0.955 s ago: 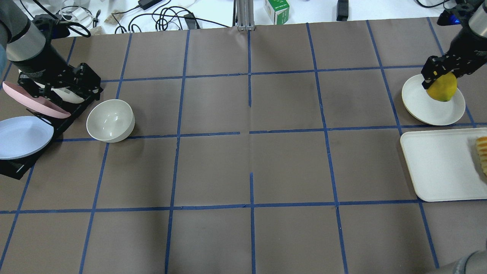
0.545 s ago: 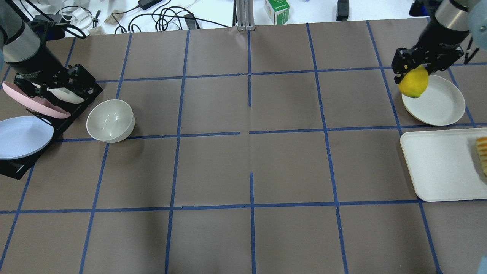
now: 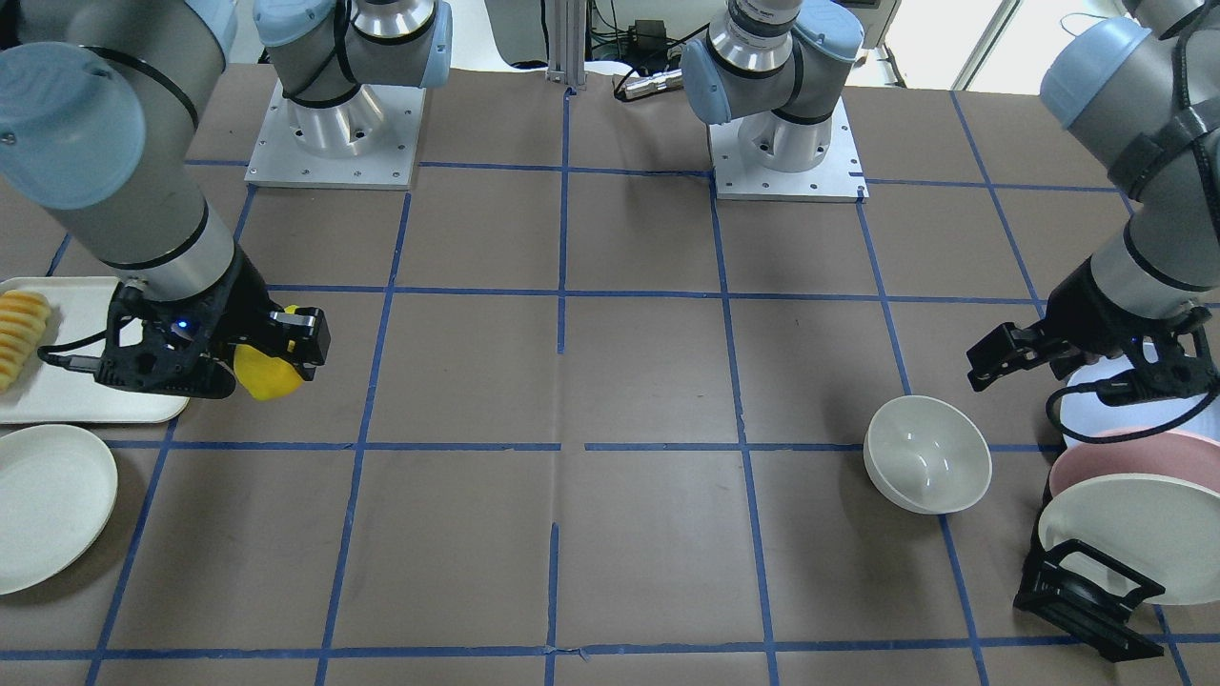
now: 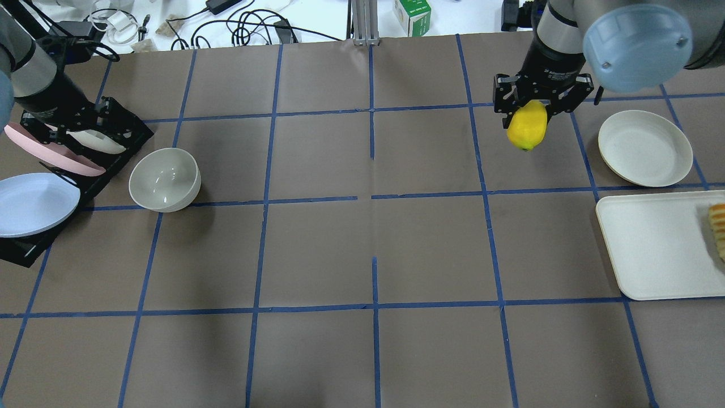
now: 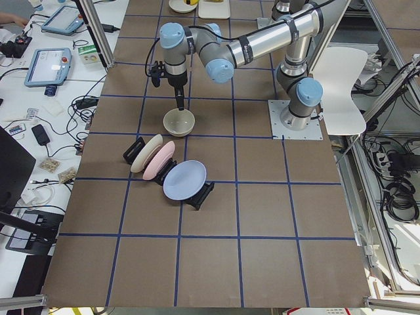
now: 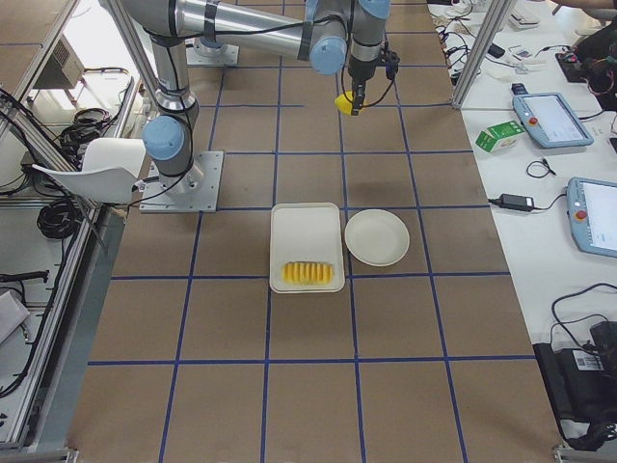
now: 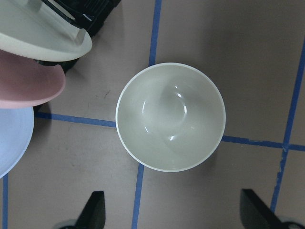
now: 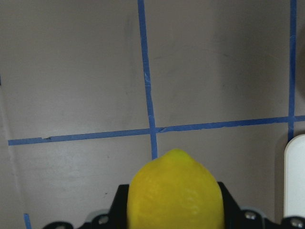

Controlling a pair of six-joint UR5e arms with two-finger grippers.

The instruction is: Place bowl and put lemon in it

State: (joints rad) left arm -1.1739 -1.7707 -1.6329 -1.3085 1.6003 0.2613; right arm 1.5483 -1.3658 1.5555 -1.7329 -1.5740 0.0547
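The off-white bowl (image 4: 164, 179) stands upright and empty on the brown table, next to the dish rack; it also shows in the front view (image 3: 926, 454) and the left wrist view (image 7: 170, 117). My left gripper (image 4: 76, 122) is open and empty, above the table and apart from the bowl; its fingertips (image 7: 95, 210) stand wide apart. My right gripper (image 4: 529, 113) is shut on the yellow lemon (image 4: 527, 126) and holds it in the air above the table, left of the flat plate. The lemon also shows in the right wrist view (image 8: 175, 191) and the front view (image 3: 267, 374).
A black dish rack (image 4: 122, 127) at the left holds a pink plate (image 4: 51, 150), a light blue plate (image 4: 34, 204) and an off-white plate. At the right lie a flat white plate (image 4: 645, 148) and a white tray (image 4: 657, 243) with ridged sliced food (image 4: 718, 229).
My right gripper has carried the lemon left, from over the flat plate to above the bare table. My left gripper has come down a little.
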